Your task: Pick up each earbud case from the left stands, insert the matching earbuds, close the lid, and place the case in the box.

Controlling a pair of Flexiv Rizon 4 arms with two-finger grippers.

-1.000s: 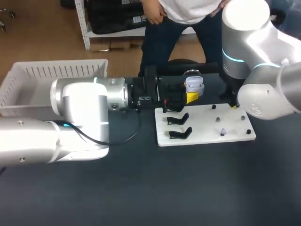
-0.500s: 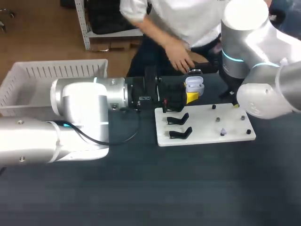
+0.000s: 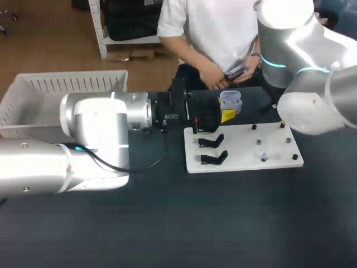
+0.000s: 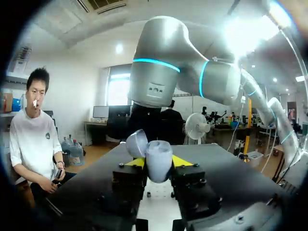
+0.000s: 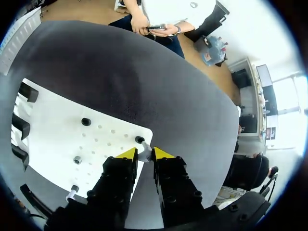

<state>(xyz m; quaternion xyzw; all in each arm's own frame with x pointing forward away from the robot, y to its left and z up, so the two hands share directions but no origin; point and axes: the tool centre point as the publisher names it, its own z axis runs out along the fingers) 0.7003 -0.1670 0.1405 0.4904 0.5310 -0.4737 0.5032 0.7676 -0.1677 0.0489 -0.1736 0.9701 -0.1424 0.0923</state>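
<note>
Left fingers (image 3: 227, 115) are clamped on the earbud case (image 3: 230, 103), holding it above the desk (image 3: 167, 223) in the upper middle of the frame with its lid flipped open. Right fingers (image 5: 145, 154) stand nearly together and seem to pinch one small white earbud (image 5: 144, 158) at a back corner of the white board (image 5: 53, 139).

By size: our left arm (image 3: 95, 128) fills the frame's left and our right arm (image 3: 307, 100) the upper right. The white basket (image 3: 33, 89) sits at upper left. The board lies centre right, its three black stands (image 3: 214, 158) bare.

We judge the coming move turns on one relation. The case lies leftward of the right fingers, along the board's back edge, so the right arm must carry the earbud across to it.
</note>
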